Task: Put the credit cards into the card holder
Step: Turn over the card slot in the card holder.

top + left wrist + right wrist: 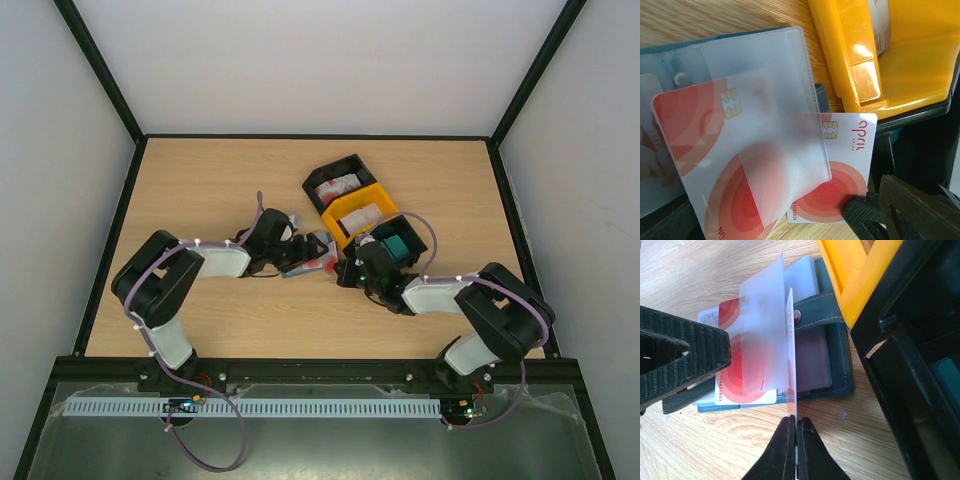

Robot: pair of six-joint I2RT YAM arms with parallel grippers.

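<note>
The right hand (795, 426) is clamped on the near edge of a red-and-white credit card (791, 340). The card stands on edge, its long axis running straight away from that hand, beside the lifted clear sleeve (765, 315) of the open card holder (837, 375) on the tabletop (715, 445). The right hand is nearer for the push. The left hand (296, 250) looks spread and empty. There is one holder, two red-and-white cards, a sleeved card (700, 130), one yellow bin (855, 285) and two black bins (890, 365).

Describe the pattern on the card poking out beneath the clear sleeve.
White card with red concentric circles; shows best in the left wrist view.
</note>
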